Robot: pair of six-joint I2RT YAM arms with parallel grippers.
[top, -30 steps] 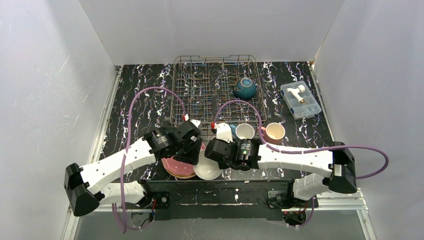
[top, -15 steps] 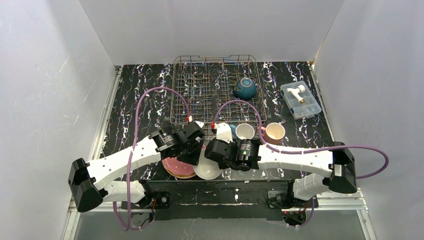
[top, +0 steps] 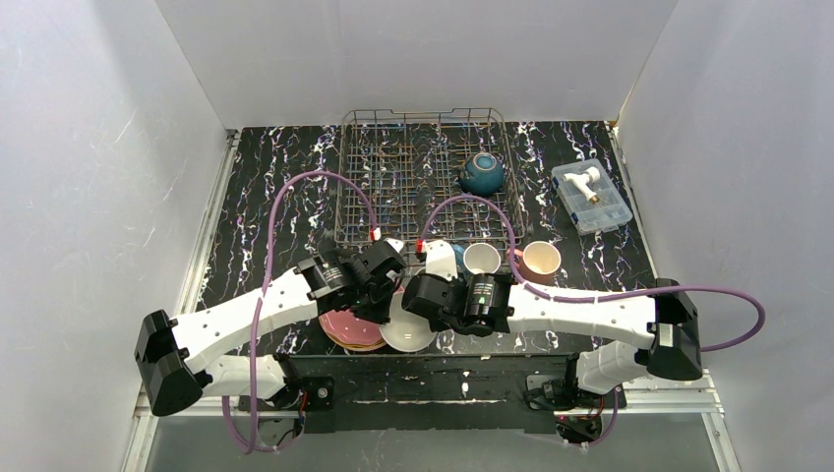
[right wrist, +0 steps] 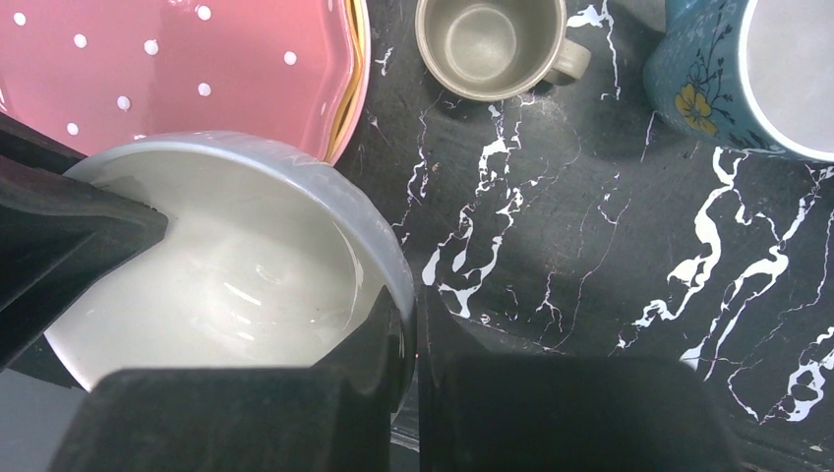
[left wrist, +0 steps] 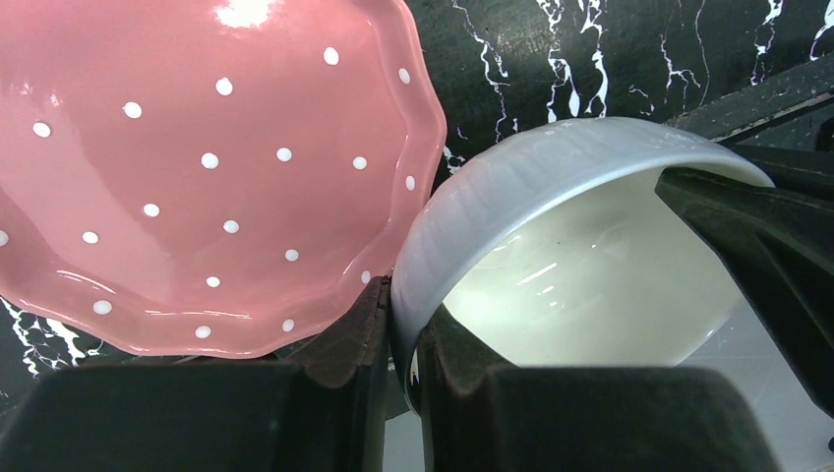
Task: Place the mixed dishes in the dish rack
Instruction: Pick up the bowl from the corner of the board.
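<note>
Low centre of the top view, the white bowl point(top: 408, 334) lies beside the pink plate point(top: 346, 326). The left gripper point(left wrist: 403, 324) and right gripper point(right wrist: 408, 324) each have their jaws pinching its rim, on opposite sides. The dish rack point(top: 393, 167), upper centre, holds a teal bowl point(top: 482, 174).

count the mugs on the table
3. A grey-olive mug sits beside the pink plate stack, a blue floral mug is next to it, and a pink mug is rightmost. All are just before the dish rack. Others may be hidden.
</note>
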